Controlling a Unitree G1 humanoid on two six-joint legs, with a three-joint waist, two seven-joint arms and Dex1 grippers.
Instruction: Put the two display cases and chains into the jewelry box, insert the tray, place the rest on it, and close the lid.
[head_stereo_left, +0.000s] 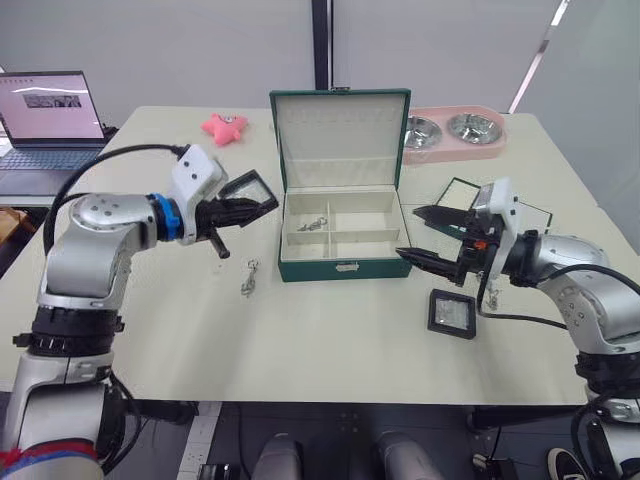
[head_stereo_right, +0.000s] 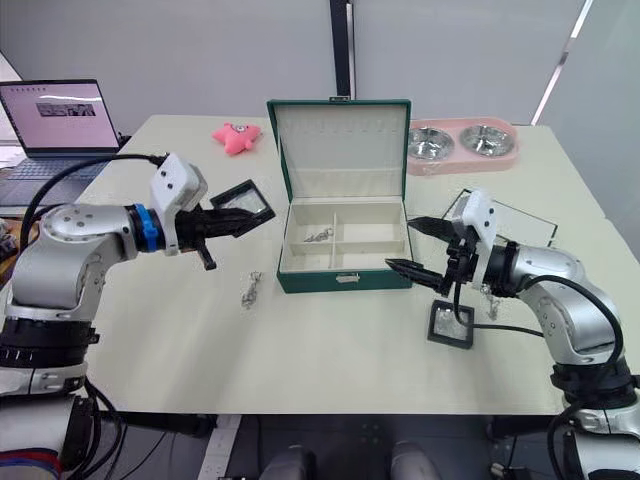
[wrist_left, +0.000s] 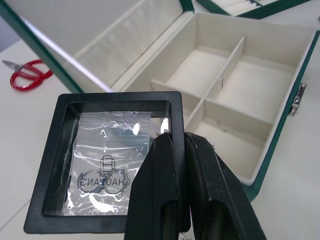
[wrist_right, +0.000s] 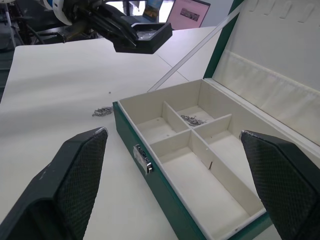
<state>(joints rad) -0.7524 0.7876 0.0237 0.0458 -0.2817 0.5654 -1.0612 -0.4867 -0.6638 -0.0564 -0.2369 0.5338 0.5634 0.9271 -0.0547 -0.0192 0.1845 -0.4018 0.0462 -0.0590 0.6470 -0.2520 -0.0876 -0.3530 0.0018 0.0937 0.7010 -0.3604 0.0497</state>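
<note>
Your left gripper (head_stereo_left: 262, 208) is pinching one display case (head_stereo_left: 248, 187) by its edge, lifted off the table (head_stereo_left: 330, 340) just left of the jewelry box (head_stereo_left: 341, 245). One chain (head_stereo_left: 249, 277) lies on the table near the box's front left corner; another chain (head_stereo_left: 316, 224) sits in the far left compartment. The lid (head_stereo_left: 340, 137) stands open. Your right gripper (head_stereo_left: 418, 235) hangs spread wide at the box's right end. The second display case (head_stereo_left: 452, 313) rests on the table below it, and the tray (head_stereo_left: 462, 196) lies behind.

text: "CHAO ANG", partly legible | on: plastic bag (wrist_left: 107, 155) inside display case (wrist_left: 105, 160)
</note>
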